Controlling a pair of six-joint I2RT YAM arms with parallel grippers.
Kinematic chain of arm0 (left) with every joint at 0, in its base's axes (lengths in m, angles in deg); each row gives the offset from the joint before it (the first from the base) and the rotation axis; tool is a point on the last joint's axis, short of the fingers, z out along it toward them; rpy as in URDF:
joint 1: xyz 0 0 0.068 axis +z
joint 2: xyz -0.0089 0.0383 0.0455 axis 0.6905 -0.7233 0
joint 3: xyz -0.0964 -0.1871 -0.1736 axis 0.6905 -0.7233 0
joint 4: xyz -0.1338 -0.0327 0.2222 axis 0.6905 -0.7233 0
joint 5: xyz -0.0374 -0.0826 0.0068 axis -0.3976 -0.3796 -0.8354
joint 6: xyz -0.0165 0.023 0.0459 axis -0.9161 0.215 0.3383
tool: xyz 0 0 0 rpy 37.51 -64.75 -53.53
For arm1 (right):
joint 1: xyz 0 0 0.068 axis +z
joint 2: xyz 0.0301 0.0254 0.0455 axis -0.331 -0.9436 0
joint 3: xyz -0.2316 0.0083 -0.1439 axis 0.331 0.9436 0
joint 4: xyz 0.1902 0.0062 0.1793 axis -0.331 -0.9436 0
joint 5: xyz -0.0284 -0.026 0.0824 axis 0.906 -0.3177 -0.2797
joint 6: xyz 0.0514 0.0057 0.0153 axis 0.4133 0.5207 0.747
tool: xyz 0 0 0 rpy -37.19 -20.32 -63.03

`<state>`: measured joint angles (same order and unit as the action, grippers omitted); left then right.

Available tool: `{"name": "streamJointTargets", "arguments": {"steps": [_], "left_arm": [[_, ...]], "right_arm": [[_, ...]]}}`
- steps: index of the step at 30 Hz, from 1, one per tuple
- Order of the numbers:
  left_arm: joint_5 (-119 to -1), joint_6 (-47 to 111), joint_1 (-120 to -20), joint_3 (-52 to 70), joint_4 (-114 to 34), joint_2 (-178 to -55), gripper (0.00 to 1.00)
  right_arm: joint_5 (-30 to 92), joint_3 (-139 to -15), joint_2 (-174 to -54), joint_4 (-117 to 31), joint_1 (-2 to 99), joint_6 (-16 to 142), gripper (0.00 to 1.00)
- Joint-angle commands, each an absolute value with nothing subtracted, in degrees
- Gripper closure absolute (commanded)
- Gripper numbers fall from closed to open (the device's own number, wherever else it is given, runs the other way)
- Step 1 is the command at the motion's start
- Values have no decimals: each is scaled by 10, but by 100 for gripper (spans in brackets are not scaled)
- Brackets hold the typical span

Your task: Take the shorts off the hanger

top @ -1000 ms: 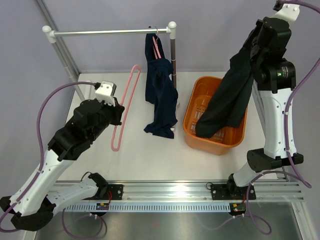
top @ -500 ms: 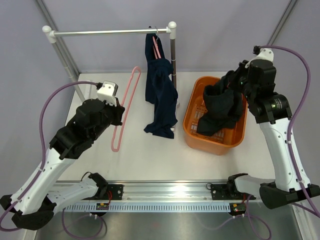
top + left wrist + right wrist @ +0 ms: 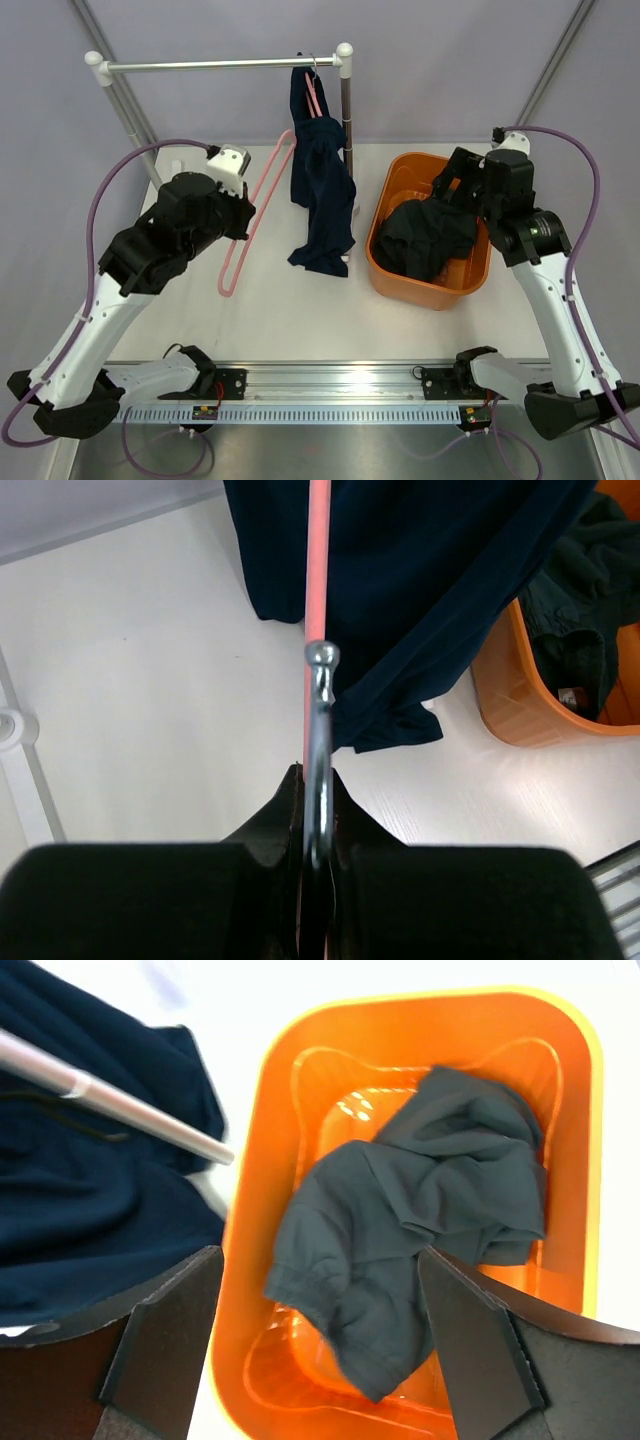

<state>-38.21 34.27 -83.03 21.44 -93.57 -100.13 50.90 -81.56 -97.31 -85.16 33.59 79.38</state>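
One pair of dark navy shorts (image 3: 322, 195) hangs from a pink hanger (image 3: 314, 92) hooked on the rail (image 3: 220, 66); it also fills the top of the left wrist view (image 3: 420, 580). A second dark pair of shorts (image 3: 428, 240) (image 3: 430, 1200) lies crumpled in the orange basket (image 3: 378, 250). My right gripper (image 3: 458, 192) (image 3: 320, 1260) hovers just above it, open, with nothing between its fingers. My left gripper (image 3: 240, 215) (image 3: 317, 780) is shut on the metal hook (image 3: 320, 680) of a bare pink hanger (image 3: 250, 215) (image 3: 318, 560), held left of the hanging shorts.
The rack's upright post (image 3: 346, 105) stands between the hanging shorts and the basket and crosses the right wrist view (image 3: 120, 1105). The basket's rim (image 3: 245, 1260) lies under my right fingers. A slanted frame leg (image 3: 130, 120) stands at the back left.
My right arm came down from high, lowered the dark shorts into the basket and opened, letting them go. My left arm shifted the bare hanger slightly back and up.
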Motion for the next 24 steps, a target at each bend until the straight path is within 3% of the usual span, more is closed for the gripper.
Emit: {"name": "streamJointTargets", "arguments": {"steps": [1,9,24], "left_arm": [[-433,367,-813,261,-951,-1029,100],[-618,363,-659,336,-946,-1105,100],[-784,343,-542,571,-965,-1285,100]], "right_arm": [[468,-818,-937,-825,339,802,12],[422,-793,-930,-805,377,807,11],[392,-754,-902,-767,425,804,10]]}}
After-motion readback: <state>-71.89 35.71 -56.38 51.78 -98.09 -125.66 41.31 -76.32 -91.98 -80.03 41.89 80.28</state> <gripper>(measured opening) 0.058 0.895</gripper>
